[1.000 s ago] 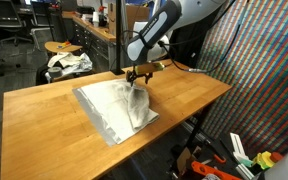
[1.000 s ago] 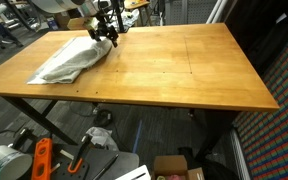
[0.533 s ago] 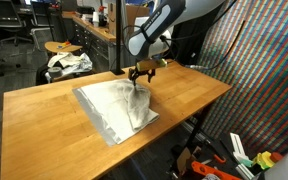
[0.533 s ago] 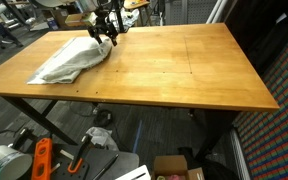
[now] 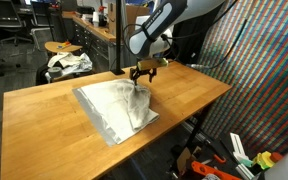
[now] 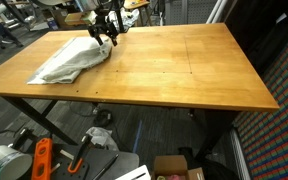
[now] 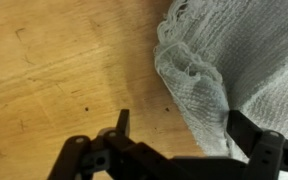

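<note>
hovering above the crumpled edge of the white cloth (image 7: 254, 60), the fingers (image 7: 246, 132) stand wide apart.

white-grey cloth (image 7: 244, 70), brown wooden table (image 7: 54, 70), black fingers (image 7: 246, 125)

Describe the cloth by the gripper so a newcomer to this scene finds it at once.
Start at the wooden table. On it lies a pale grey-white cloth, mostly flat, one edge bunched up just below the open gripper. Unlike the crumpled pale bundle beyond the table, it rests on the tabletop.
</note>
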`<state>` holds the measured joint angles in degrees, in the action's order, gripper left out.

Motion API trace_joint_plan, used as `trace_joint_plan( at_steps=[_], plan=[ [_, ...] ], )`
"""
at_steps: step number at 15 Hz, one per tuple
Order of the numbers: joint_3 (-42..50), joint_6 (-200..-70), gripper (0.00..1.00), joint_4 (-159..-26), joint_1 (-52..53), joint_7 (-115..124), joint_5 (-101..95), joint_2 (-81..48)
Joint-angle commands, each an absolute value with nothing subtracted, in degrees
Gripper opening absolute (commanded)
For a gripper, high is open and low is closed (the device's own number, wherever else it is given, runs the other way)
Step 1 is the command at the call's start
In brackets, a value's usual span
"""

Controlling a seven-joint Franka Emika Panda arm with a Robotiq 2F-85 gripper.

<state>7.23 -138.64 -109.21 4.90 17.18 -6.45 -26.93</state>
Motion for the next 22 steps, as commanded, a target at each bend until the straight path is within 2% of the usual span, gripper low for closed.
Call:
trace_joint_plan(
  at_steps=[1, 12, 22],
  plan=[
    [7.12, -138.88, 1.00, -110.99, 4.72, 16.72, -7.99, -25.93],
    [6.86, -140.09, 1.00, -109.36, 4.07, 16.69, -6.63, -28.08],
    [6.90, -135.61, 1.00, -93.64, 0.71, 18.25, -1.22, -37.87]
  ],
)
